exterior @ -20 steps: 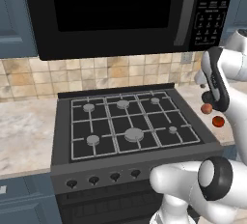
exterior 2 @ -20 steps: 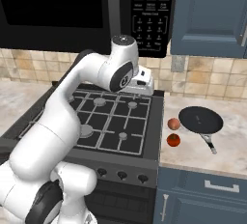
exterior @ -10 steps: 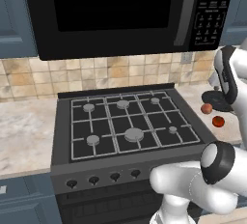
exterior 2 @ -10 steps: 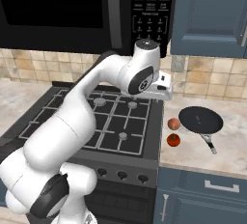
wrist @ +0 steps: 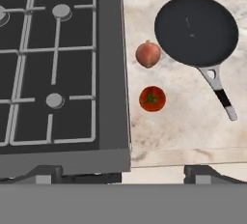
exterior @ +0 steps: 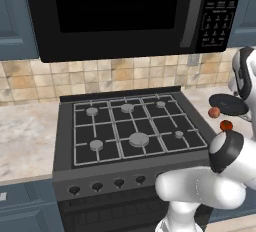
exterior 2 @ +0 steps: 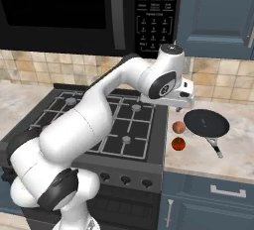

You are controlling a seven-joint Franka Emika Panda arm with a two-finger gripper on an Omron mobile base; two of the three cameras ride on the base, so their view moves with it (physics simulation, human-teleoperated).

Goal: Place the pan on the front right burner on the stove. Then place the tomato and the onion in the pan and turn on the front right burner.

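Observation:
The black pan (wrist: 196, 29) lies on the counter right of the stove (wrist: 111, 73), its handle (wrist: 219, 92) pointing toward the counter's front edge. Just left of the pan sits the onion (wrist: 148, 54), and the red tomato (wrist: 152, 98) lies nearer the edge. The front right burner (wrist: 54, 100) is bare under its grate. My gripper (wrist: 125, 175) hangs open and empty above the counter, high over the tomato and onion. From the right base view the gripper (exterior 2: 179, 106) hovers above the onion (exterior 2: 178, 127), tomato (exterior 2: 178, 144) and pan (exterior 2: 206, 123).
A black microwave (exterior: 125, 16) hangs low over the stove. A row of black knobs (exterior: 107, 185) runs along the stove front. Marble counter (exterior: 25, 131) extends left of the stove, and a tiled backsplash (exterior: 125, 73) lies behind.
The arm has swung right, from above the stove's back right corner to above the counter beside the pan. Pan, onion and tomato have not moved.

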